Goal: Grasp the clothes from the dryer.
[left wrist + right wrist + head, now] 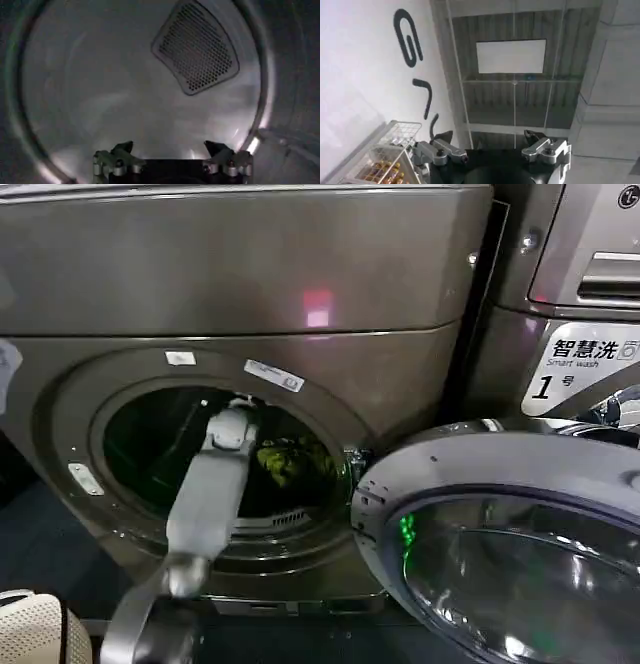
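**Left arm inside the drum, yellow-green bundle beside it**

The clothes [290, 459], a small bunched bundle of yellow-green soft fabric, lay low inside the drum of the large dark bronze-grey front-loading dryer [250, 284], far smaller than the round mouth and just right of the grey left arm. Its folds were dim and hard to read in the dark drum. The left gripper [232, 406] reached through the porthole, its tip lost in shadow in the head view; the left wrist view showed the left gripper [170, 146] with its fingers spread apart and nothing between them, facing the steel back wall and a perforated dark vent panel [196, 46]. The round glass door [505, 544] hung open at right, cut off by the edge. The right gripper [489, 135] stood spread apart and empty, aimed at a ceiling beside a white wire basket [380, 155].
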You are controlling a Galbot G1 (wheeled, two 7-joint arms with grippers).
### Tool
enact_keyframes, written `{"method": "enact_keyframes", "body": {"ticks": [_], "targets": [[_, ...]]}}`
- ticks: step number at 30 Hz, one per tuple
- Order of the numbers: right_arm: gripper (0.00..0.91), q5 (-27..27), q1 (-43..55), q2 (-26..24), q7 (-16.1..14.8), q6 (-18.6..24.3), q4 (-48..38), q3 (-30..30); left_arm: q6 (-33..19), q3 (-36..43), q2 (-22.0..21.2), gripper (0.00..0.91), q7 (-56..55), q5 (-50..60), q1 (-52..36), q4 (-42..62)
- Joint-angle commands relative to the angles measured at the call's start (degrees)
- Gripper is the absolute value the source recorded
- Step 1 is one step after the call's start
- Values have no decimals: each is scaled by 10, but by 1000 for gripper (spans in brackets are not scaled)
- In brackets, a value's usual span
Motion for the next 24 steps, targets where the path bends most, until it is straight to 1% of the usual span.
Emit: {"method": "enact_keyframes", "body": {"ticks": [1,3,5,6,10,14,16,17,21,24], "targets": [[907,1,-1,-1,-1,1,0,0,-22,76,17,907,143,139,-117,169],[907,2,-3,0,-1,2,-1,2,-29,121,30,907,201,176,-136,190],[907,2,-5,0,-1,3,-2,3,-44,165,43,907,285,228,-162,220],[907,3,-6,0,-2,4,-3,3,-47,183,45,907,301,237,-171,231],[907,2,-6,-1,-2,4,-4,3,-103,265,56,907,386,272,-207,279],[907,2,-7,-3,-3,5,-5,3,-121,331,67,907,478,292,-232,297],[907,2,-7,-3,-4,6,-6,3,-138,355,70,907,504,301,-242,305],[907,2,-7,-3,-4,6,-6,2,-162,370,72,907,534,303,-245,306],[907,2,-6,-3,-5,7,-5,1,-184,385,73,907,587,287,-245,294],[907,2,-6,0,-5,9,-5,0,-205,402,70,907,593,292,-244,292]]}}
